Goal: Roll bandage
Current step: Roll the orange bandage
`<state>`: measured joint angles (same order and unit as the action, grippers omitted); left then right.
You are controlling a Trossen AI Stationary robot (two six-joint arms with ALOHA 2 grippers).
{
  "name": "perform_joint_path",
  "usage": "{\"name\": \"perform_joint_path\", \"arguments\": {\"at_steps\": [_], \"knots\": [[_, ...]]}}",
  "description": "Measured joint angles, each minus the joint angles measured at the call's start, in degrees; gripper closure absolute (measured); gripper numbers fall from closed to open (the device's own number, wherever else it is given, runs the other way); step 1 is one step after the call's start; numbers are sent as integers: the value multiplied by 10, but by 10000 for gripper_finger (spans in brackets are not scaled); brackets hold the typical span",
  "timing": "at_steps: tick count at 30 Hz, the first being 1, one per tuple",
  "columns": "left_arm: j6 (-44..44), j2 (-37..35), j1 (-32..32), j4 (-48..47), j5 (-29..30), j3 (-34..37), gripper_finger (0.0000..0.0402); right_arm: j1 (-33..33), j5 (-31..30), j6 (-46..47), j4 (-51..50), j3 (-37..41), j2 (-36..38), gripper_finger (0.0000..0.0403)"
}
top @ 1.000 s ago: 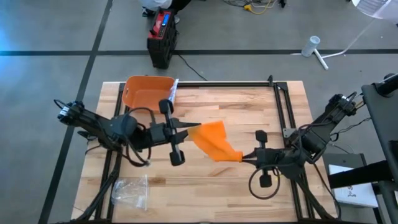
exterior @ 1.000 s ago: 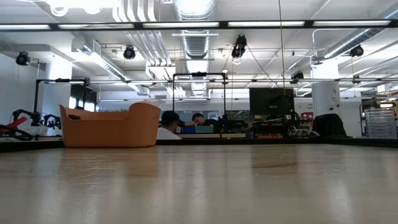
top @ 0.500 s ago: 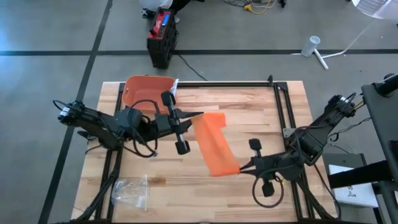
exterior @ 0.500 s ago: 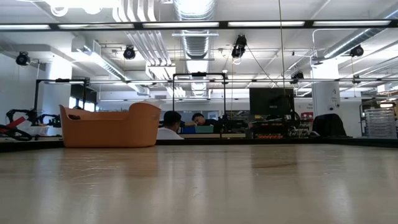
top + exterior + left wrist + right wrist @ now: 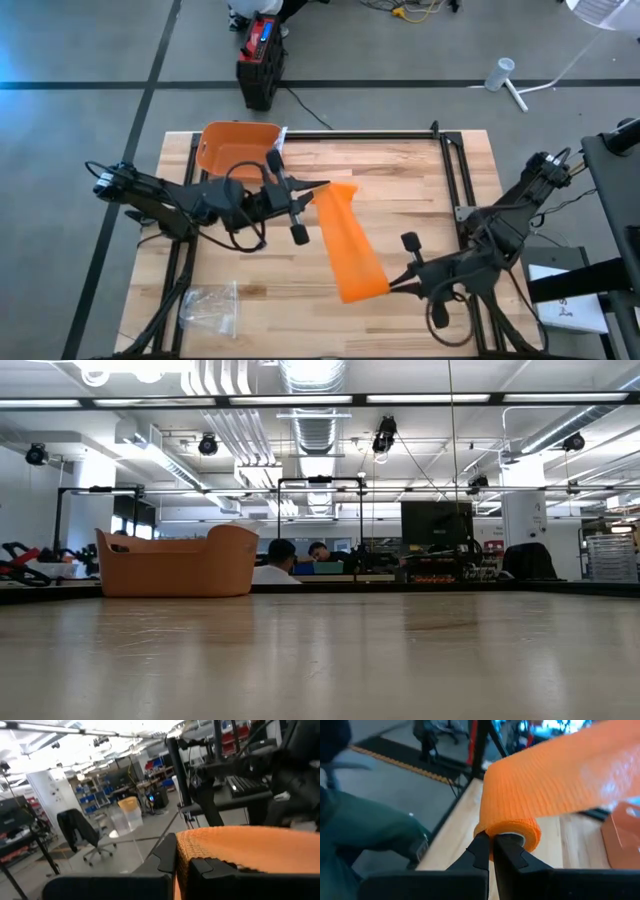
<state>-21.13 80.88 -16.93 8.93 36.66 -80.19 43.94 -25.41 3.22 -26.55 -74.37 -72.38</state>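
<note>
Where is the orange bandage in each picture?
High view: the orange bandage stretches across the middle of the table, from the left hand to the right hand.
Low view: not in it.
Left wrist view: its free end sits pinched in the shut left hand.
Right wrist view: its rolled end sits pinched in the shut right hand.
Shared landmark: the orange basket, also in the low view.

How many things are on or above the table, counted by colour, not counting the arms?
Orange: 2, the bandage and the basket
Clear: 1, the plastic bag
Total: 3
</note>
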Motion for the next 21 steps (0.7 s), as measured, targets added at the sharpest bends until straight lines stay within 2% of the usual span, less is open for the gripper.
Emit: {"name": "perform_joint_path", "arguments": {"at_steps": [4, 14, 21], "knots": [[22, 0, 3, -12, 3, 21, 401, 12, 1, -32, 38, 0, 8, 403], [70, -1, 3, -30, 4, 63, 401, 16, -1, -57, 46, -12, 26, 403], [71, -11, 3, -32, 29, 71, 401, 16, -46, -37, -9, -30, 26, 403]]}}
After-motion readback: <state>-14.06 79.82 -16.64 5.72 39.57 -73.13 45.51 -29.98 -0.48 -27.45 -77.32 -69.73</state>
